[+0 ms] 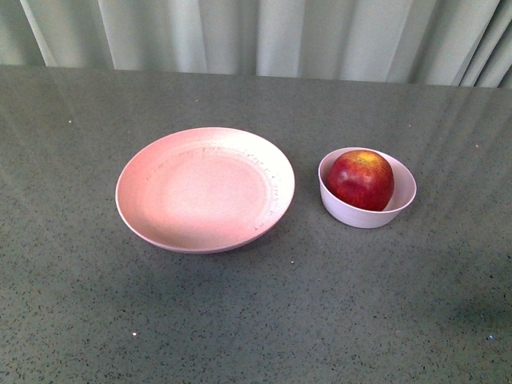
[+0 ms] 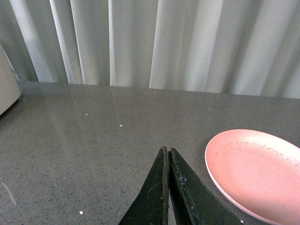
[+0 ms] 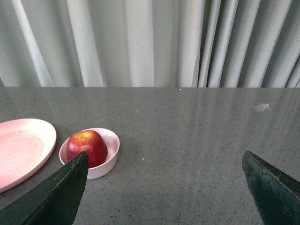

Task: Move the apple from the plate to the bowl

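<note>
plate [image 3: 21, 150] cut by the right wrist frame edge, apple's [image 1: 361, 179] underside hidden inside bowl [image 1: 368, 214]

A bare gap separates the plate [image 1: 152, 228] from the bowl [image 1: 404, 200], whose apple [image 1: 360, 179] fills it.

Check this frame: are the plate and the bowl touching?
Apart. The front view shows a strip of grey table between the plate and the bowl, which holds the apple.

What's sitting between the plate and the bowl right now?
Nothing: only bare table separates the plate from the bowl, seen in the front view.
</note>
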Controlling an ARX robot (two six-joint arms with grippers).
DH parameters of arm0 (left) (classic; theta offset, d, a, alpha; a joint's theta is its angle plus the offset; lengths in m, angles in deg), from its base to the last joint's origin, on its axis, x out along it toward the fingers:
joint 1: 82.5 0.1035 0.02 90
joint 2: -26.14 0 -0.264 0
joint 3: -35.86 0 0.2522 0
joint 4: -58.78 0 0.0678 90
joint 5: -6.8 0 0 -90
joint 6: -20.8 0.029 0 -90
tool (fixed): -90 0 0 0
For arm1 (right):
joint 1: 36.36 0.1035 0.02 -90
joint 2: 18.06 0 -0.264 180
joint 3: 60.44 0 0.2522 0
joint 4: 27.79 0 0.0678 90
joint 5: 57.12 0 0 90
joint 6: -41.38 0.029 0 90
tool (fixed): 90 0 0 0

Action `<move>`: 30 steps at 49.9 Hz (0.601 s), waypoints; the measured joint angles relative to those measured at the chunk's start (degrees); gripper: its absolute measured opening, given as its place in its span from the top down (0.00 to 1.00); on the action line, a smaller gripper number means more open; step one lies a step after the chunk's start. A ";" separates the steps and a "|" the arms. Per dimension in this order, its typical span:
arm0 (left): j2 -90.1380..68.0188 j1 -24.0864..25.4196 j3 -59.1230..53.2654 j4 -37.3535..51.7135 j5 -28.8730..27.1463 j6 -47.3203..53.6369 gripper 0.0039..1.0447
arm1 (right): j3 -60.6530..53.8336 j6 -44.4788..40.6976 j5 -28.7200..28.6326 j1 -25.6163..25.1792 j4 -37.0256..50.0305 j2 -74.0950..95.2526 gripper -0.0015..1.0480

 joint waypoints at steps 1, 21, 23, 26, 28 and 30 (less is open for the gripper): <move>0.74 0.00 -0.02 -0.70 0.00 0.00 0.99 | 0.00 0.02 0.00 0.00 0.00 0.00 0.09; 13.97 0.00 -0.02 -13.16 0.00 0.02 0.99 | 0.00 0.00 0.00 0.00 0.00 0.00 0.09; 14.91 0.00 -0.02 -14.10 0.00 0.02 0.99 | 0.00 0.02 0.00 0.00 0.00 0.02 0.09; 16.44 0.00 -0.02 -15.65 0.00 0.02 0.99 | 0.00 0.02 -0.02 0.00 0.00 0.02 0.09; 17.27 0.00 -0.02 -16.48 0.00 0.00 0.99 | 0.00 0.02 0.00 0.00 0.00 0.00 0.09; 18.05 0.00 -0.02 -17.25 0.00 0.00 0.99 | 0.00 0.02 0.00 0.00 0.00 0.00 0.09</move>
